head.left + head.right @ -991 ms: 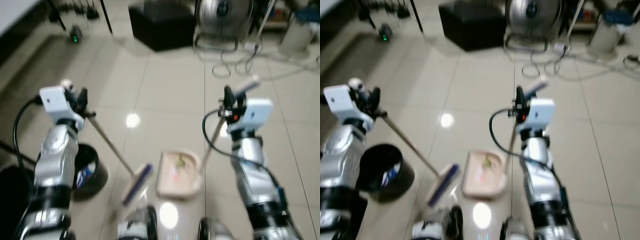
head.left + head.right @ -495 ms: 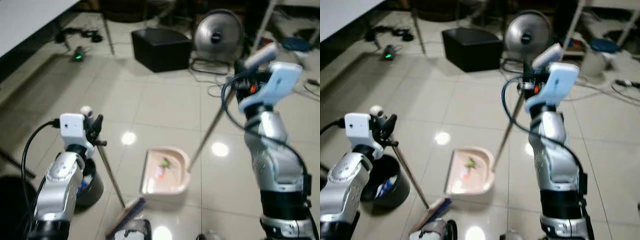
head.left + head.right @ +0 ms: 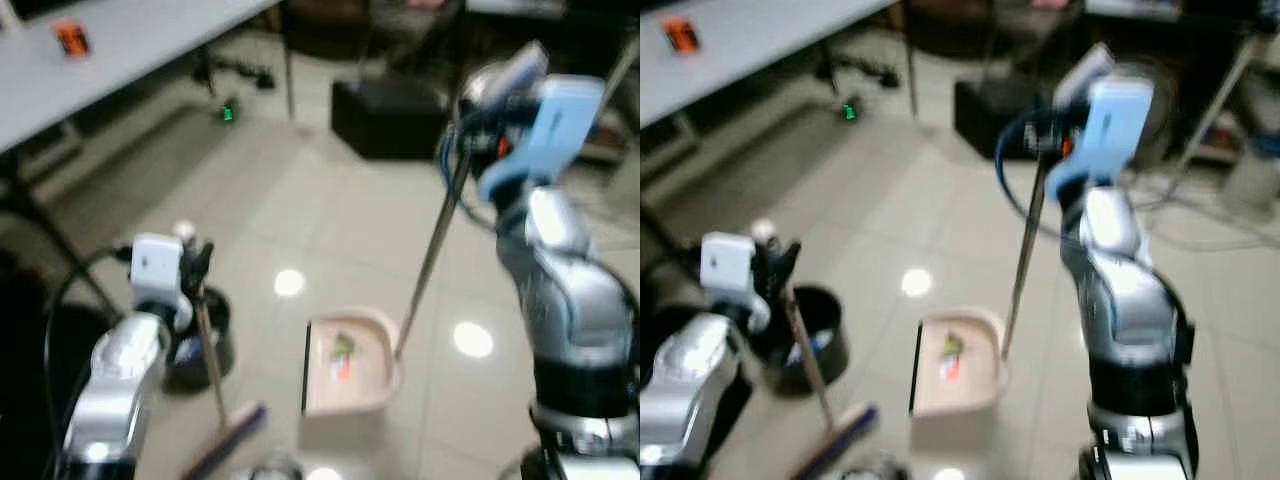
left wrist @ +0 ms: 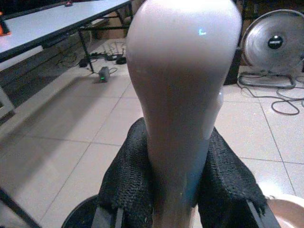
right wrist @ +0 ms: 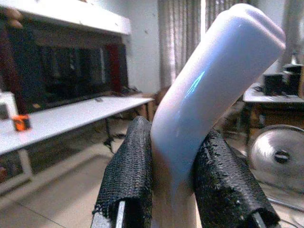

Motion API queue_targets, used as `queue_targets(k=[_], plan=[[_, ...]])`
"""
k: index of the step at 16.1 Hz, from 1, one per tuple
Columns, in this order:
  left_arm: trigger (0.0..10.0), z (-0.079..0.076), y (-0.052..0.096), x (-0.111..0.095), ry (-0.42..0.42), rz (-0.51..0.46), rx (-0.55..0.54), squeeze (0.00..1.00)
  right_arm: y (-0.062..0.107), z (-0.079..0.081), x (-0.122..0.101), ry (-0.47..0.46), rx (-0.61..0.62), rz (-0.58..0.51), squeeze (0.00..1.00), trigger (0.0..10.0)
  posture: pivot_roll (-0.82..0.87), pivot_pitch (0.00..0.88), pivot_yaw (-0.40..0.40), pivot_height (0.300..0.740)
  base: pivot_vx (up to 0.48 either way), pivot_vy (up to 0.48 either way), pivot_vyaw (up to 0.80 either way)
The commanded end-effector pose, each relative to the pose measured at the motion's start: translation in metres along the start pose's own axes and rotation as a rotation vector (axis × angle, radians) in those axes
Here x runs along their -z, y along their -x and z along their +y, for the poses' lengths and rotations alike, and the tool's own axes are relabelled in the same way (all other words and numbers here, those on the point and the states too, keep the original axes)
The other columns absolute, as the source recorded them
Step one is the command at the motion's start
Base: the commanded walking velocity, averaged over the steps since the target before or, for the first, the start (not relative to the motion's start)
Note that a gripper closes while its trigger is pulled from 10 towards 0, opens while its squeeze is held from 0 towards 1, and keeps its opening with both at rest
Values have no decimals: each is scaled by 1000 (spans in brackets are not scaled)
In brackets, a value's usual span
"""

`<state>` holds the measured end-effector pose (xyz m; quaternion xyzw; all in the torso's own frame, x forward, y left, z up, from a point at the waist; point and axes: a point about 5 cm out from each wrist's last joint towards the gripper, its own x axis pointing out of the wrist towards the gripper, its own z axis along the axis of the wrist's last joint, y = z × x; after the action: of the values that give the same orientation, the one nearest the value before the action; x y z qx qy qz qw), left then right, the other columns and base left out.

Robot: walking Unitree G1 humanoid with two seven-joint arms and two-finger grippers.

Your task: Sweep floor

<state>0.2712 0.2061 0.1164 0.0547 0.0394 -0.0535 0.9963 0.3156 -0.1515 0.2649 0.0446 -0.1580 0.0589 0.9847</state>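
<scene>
Beside the blue-edged broom (image 3: 225, 447), the left gripper (image 4: 173, 183) and right gripper (image 5: 173, 178) pinch smooth rounded handles, with the pink dustpan (image 3: 348, 365) close by.

1 broom (image 3: 215, 400), 1 dustpan (image 3: 347, 365), 1 bin (image 3: 203, 340)

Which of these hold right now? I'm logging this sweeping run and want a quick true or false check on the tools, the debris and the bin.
1. The right pincer is shut on the dustpan handle. True.
2. The dustpan holds no debris. False: small green and red scraps lie in it.
3. The left pincer is shut on the broom handle. True.
4. The black bin stands to the robot's right of the dustpan. False: it stands to the left, by the left arm.
5. An orange object sits on the grey table. True.
</scene>
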Motion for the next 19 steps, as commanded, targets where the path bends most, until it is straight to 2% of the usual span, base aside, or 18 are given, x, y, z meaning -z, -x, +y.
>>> queue_targets(k=[1,4,7,10,12,16,19], plan=[[10000,-2,2,-10,-15,-41,-3,0,-2,1,-19,-38,-4,-66,0,10000,10,0,40,740,0,0,800],[10000,-4,4,-14,-19,-64,9,0,-6,-4,-30,-89,23,-87,0,10000,17,0,43,740,0,0,800],[10000,-4,3,-17,-57,-79,32,0,-10,-6,-39,-106,35,-111,0,10000,21,0,42,740,0,0,800],[10000,-1,3,-20,-40,-92,20,0,-12,-9,-43,-123,69,-125,0,10000,28,0,46,740,176,0,715],[10000,-2,3,-20,-34,-90,14,0,-13,-9,-43,-83,70,-134,0,10000,26,0,49,740,293,0,0],[10000,-7,1,-22,-33,-97,39,0,-12,-12,-40,-95,108,-125,0,10000,24,0,47,740,311,0,0],[10000,-10,0,-22,-24,-99,42,0,-13,-10,-41,-74,72,-125,0,10000,24,0,43,740,321,0,0]])
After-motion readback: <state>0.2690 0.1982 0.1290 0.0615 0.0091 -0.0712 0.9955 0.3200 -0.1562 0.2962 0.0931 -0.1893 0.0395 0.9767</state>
